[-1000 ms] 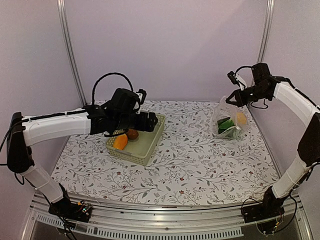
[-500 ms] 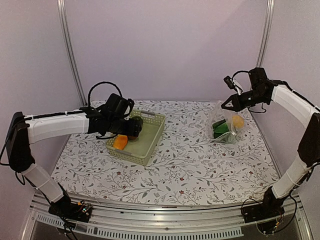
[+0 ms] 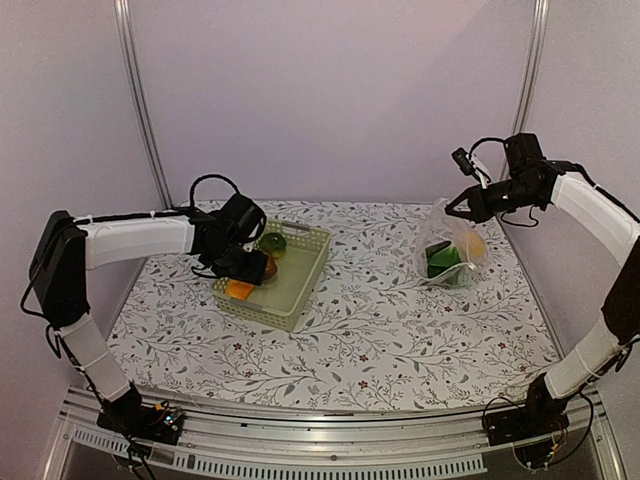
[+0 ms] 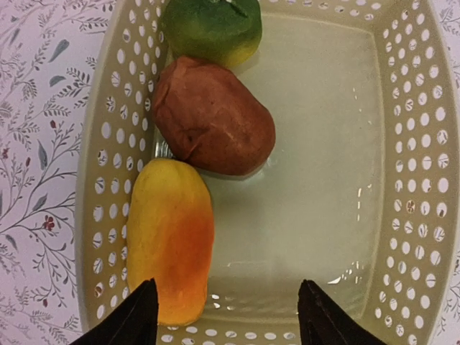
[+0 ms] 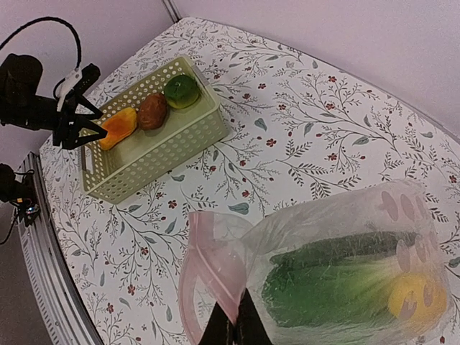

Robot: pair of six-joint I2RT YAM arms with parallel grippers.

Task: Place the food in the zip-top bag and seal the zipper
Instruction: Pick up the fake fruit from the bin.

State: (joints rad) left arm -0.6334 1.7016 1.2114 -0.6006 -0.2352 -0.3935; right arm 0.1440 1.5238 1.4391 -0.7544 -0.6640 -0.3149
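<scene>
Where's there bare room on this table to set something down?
Bare: the middle of the table between the basket and the bag, plus the near strip. Crowded: the basket's left side, lined with food below the left gripper, and the far right, where the right gripper pinches the bag.

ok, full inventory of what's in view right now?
basket: 1, pale green, table left
yellow-orange piece: 1, in basket, near end
brown piece: 1, in basket, middle
green piece: 1, yellow-green, in basket, far end
zip-top bag: 1, clear, table right
zipper: 1, pink, bag mouth, unsealed
cucumber: 1, dark green, in bag
bok choy: 1, green, in bag
yellow piece: 1, in bag
table: 1, floral white
left gripper: 1, black, open over basket
right gripper: 1, black, shut on bag
</scene>
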